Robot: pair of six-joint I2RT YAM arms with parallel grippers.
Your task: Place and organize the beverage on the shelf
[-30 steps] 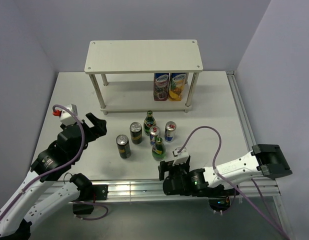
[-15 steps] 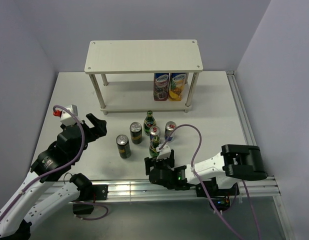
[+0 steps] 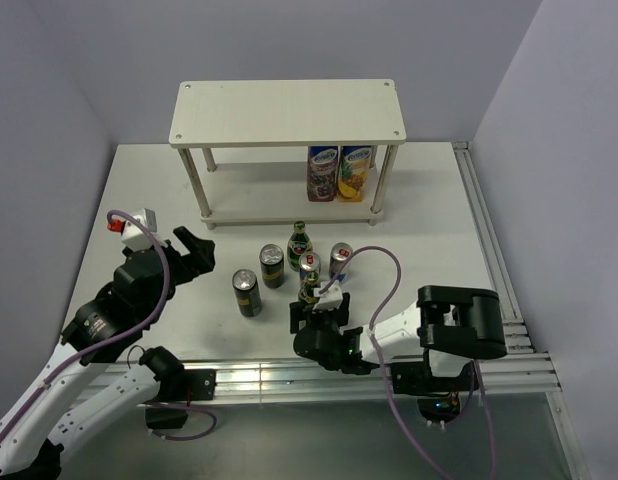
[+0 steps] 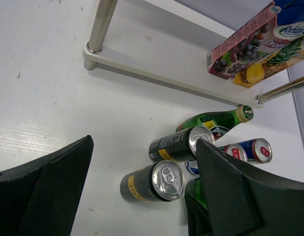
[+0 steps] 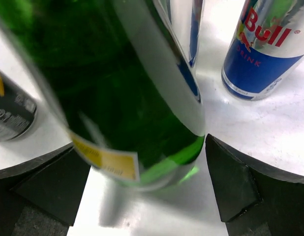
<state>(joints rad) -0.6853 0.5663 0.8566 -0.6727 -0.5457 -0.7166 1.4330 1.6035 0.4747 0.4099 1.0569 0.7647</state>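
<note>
Drinks cluster on the white table (image 3: 139, 190) in front of the pale two-tier wooden shelf (image 3: 286, 113): green glass bottles (image 3: 300, 243), dark gold-banded cans (image 3: 247, 293) and blue-and-silver cans (image 3: 340, 262). The right tool (image 3: 319, 322), spread wide, straddles the nearest green bottle (image 5: 117, 98) without squeezing it. The left tool (image 3: 189, 252) hangs open and empty, left of the cluster.

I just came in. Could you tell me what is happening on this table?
The robot is sorting drinks onto the shelf. Its right tool is open and straddles the nearest green bottle, not yet closed on it. The left tool hovers open to the left of the drinks, holding nothing. All six drinks stand on the table before the shelf; its lower board holds two juice cartons.
</note>
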